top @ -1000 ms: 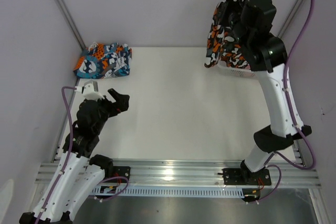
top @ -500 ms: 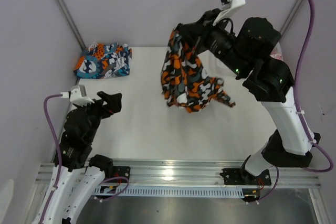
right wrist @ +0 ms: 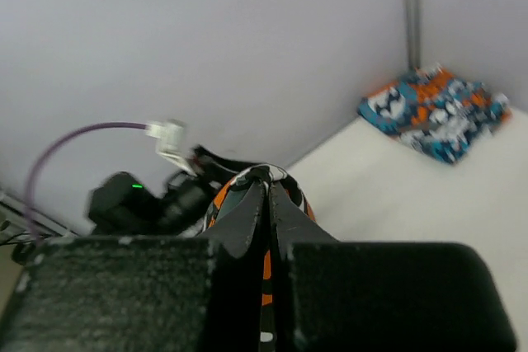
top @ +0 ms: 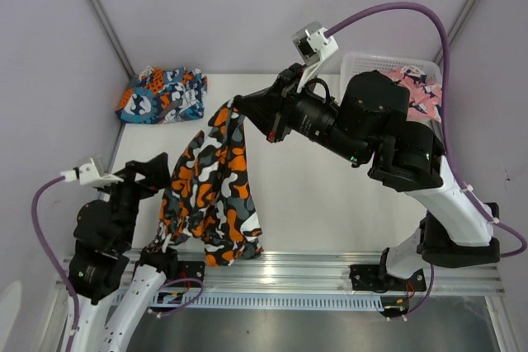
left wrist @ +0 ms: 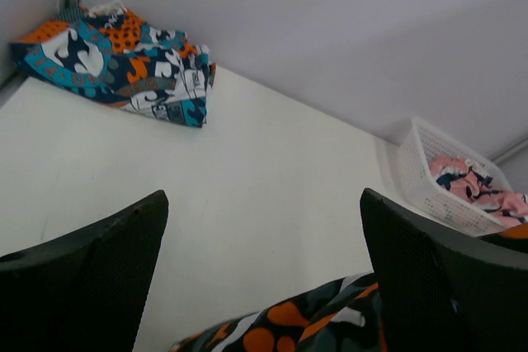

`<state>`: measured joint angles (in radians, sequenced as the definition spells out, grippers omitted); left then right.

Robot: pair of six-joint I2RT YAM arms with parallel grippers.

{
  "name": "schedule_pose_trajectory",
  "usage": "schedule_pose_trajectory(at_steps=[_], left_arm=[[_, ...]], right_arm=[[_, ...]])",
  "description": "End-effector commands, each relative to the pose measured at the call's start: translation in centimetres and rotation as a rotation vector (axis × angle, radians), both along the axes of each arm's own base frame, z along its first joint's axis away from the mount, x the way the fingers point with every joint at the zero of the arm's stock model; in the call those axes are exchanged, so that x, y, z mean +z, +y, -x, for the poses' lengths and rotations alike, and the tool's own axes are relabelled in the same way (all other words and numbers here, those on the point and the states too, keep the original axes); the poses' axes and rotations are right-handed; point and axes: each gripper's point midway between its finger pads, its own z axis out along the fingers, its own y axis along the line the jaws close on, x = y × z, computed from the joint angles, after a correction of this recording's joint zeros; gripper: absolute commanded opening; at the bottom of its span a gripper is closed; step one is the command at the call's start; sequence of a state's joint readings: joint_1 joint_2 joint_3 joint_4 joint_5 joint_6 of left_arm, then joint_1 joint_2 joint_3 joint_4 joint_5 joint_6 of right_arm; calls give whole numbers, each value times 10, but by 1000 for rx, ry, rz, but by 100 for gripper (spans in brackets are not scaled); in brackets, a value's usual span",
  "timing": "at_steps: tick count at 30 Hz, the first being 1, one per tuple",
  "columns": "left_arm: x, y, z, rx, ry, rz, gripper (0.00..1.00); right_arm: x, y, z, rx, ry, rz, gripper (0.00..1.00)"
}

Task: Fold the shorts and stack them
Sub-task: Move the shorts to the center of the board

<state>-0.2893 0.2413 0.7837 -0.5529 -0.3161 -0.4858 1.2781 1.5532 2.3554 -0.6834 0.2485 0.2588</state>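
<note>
The right gripper [top: 235, 106] is pinching one small bit of the camo shorts [top: 210, 195], jaws clamped together on the cloth. The rest is hanging bunched toward 7 o'clock, over the near edge of the table [top: 330, 204]. The left gripper [top: 155, 169] is waiting just beside the cloth at 8 o'clock with its fingers spread wide and nothing between them. In its wrist view only a strip of camo is showing below the jaws.

Several things could go wrong from here:
- The low hem seems to be dangling over the rail [top: 272, 265] at 6 o'clock, so a sideways pull may be catching it there or on the left arm's base.
- The grip looks thin, so a quick swing may be sliding the cloth out.
- With the shorts so crumpled, the left gripper may be closing on two layers or a wrong corner – then they would be spreading twisted, not flat.

The patchwork shorts [top: 161, 95] are lying folded at 10 o'clock. The pink shorts [top: 417, 88] are sitting in the basket [top: 363, 62] at 1 o'clock.

A second ago the right arm was lifting the camo shorts at the basket, hiding it. Half a second ago they were swinging over mid-table. Now they are across at the left side, and the left arm has risen a little and shifted toward the left wall.
</note>
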Motion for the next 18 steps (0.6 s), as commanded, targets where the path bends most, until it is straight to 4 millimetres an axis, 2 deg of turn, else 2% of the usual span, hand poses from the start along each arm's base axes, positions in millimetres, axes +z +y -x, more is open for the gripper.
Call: schedule_pose_trajectory(at_steps=[1, 2, 3, 5, 6, 7, 8, 9, 10, 11, 12, 14, 15, 18], left_arm=[[24, 18, 17, 57, -63, -68, 100], [23, 20, 18, 61, -58, -81, 99], [24, 21, 19, 68, -57, -89, 99], [21, 23, 17, 72, -41, -118, 99], [20, 20, 16, 59, -37, -126, 99], [16, 18, 13, 45, -27, -143, 99], [15, 6, 10, -15, -25, -157, 99], [17, -2, 7, -59, -42, -181, 99], [10, -11, 2, -108, -32, -197, 99], [5, -28, -2, -197, -18, -210, 99], [4, -38, -5, -245, -21, -214, 99], [-12, -57, -17, -340, 35, -229, 99], [-16, -68, -19, -398, 50, -216, 99], [-32, -83, -35, -454, 119, -205, 99]], right_arm=[[-30, -33, -43, -187, 150, 8, 0], [-69, -23, -50, -156, 213, 84, 0], [-76, -40, -68, -196, 276, 49, 0], [-112, -42, -79, -163, 356, 76, 0], [-158, -49, -103, -213, 428, 125, 0], [-172, -57, -108, -228, 474, 112, 0], [-212, -64, -121, -232, 546, 143, 0], [-228, -67, -125, -232, 584, 143, 0], [-246, -70, -128, -227, 626, 155, 0], [-278, -75, -133, -246, 674, 189, 0], [-292, -84, -142, -274, 698, 196, 0], [-321, -96, -152, -327, 733, 231, 0], [-344, -110, -159, -371, 765, 258, 0], [-378, -142, -176, -480, 794, 309, 0]])
